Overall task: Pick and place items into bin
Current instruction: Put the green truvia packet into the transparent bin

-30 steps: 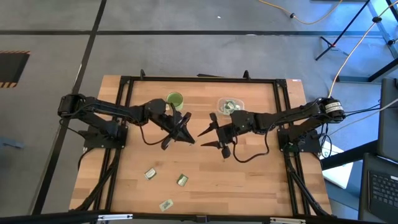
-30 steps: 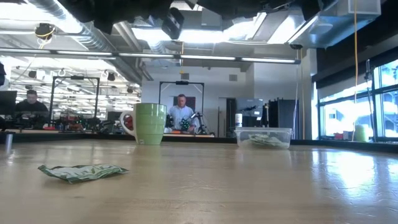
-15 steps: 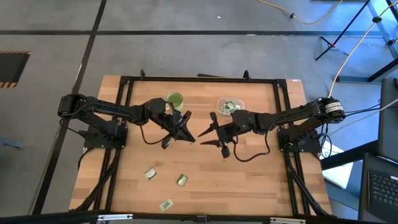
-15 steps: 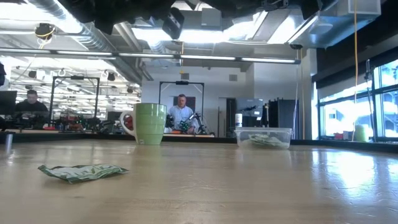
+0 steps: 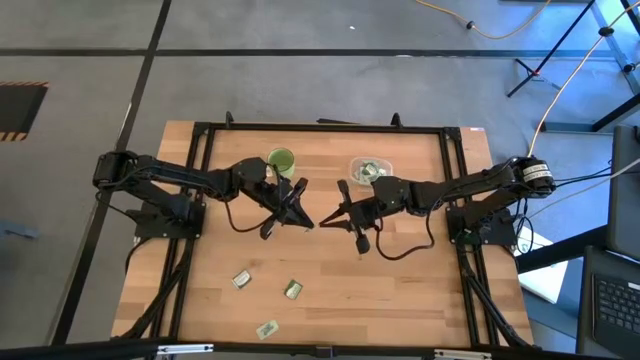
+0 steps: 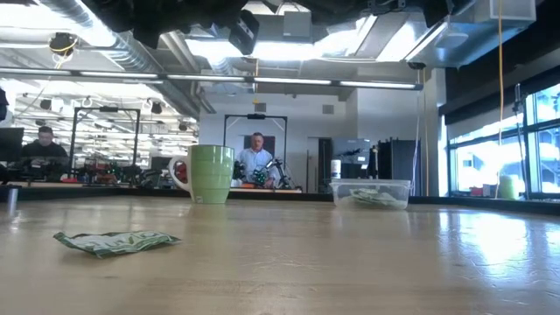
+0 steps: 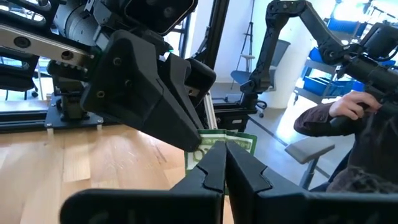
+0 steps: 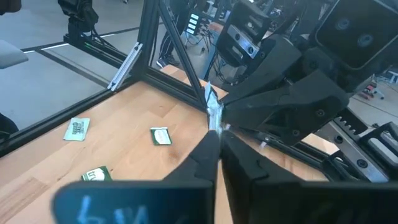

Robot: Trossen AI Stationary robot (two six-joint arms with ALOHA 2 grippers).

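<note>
Handover at mid-table — one packet pinched between both claws, tip to tip.

The left gripper (image 5: 304, 219) is clamped on a green-and-white packet (image 7: 225, 142), which stands edge-up at its fingertips; the right gripper (image 5: 325, 219) meets it head-on from the opposite side and has its fingers closed on the same packet (image 8: 213, 111), so the item sits straight ahead of each claw, between the two. The bin (image 5: 369, 171) lies behind the right gripper, back along its own arm and slightly toward the table's far edge — much nearer that arm than the left, so I judge the carry falls to the right once the left lets go. Three more packets (image 5: 291, 289) lie flat on the near side of the table, well apart from both claws.
</note>
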